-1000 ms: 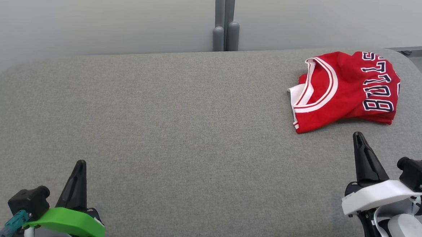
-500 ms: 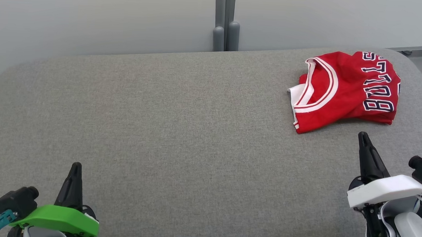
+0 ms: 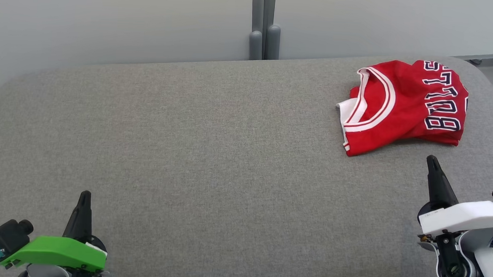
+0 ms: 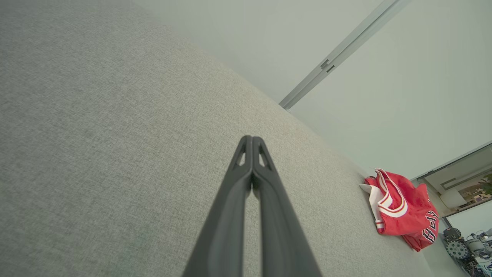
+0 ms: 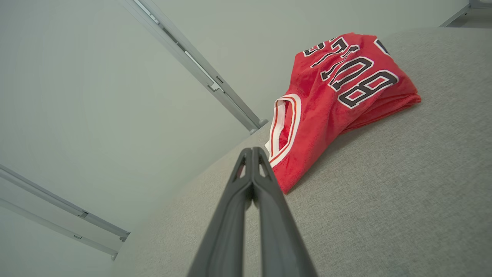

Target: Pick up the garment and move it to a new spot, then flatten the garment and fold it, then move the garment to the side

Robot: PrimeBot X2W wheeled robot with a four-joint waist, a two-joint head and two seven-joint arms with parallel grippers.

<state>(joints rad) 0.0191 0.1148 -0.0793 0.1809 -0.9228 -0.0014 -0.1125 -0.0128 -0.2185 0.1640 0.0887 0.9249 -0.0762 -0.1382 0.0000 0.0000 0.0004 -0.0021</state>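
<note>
- head view: garment [image 3: 404, 106] lies bundled, roughly folded, at the cushion [image 3: 212, 153] far right corner; left gripper [image 3: 84, 195] closed and empty at the cushion's near left edge; right gripper [image 3: 431, 161] closed and empty at its near right edge, short of the cloth; set-aside step looks about done, so best to hold both arms clear and not snag the hem
- left wrist view: left gripper [image 4: 251, 140] fingers pressed together over bare cushion; garment [image 4: 399, 209] small at the cushion's far end, layers hard to make out
- right wrist view: right gripper [image 5: 252, 151] tips together, apart from the garment [image 5: 338, 104] nearest corner; lower folds and far hem hidden

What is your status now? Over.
Left gripper and right gripper: jaws shut, empty. Red jersey roughly folded, far right on grey cushion. Nothing in the way.
</note>
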